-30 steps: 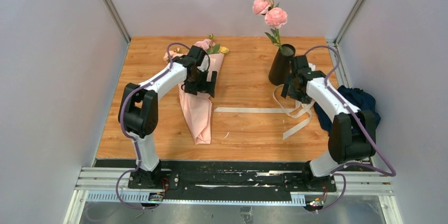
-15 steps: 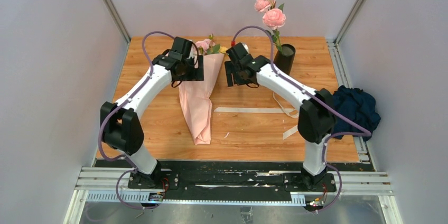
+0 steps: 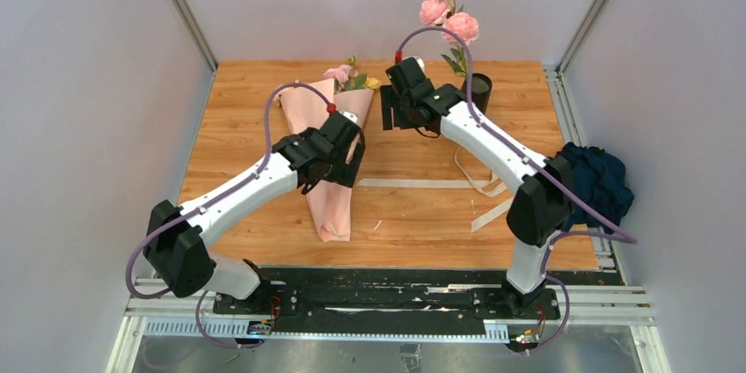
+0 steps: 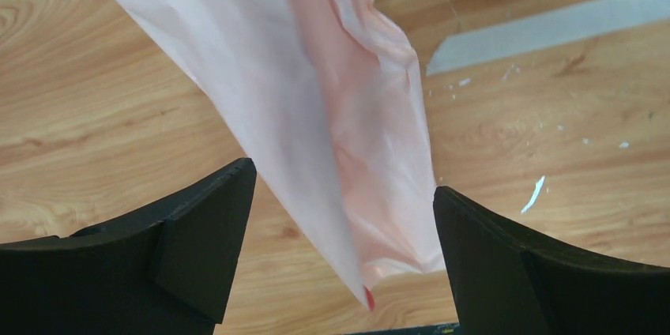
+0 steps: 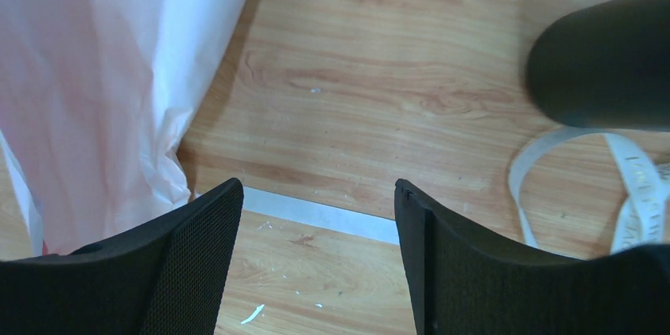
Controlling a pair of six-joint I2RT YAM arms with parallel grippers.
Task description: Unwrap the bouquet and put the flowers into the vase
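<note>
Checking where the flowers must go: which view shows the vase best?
Top external: the vase stands upright, roses in it. Right wrist shows only a dark part of it; left wrist, none.

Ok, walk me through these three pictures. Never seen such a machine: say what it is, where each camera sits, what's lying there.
Two robot arms are bolted at the near edge of a wooden table. The wide picture looks down from above and behind them. The other two come from a camera on each wrist; the black shapes at the bottom are that arm's own fingers. The left end effector hangs open over a bouquet in pink paper. The right end effector, also open, hovers near a black vase holding two roses. A ribbon and a dark blue cloth lie to the right. Nothing is held.
</note>
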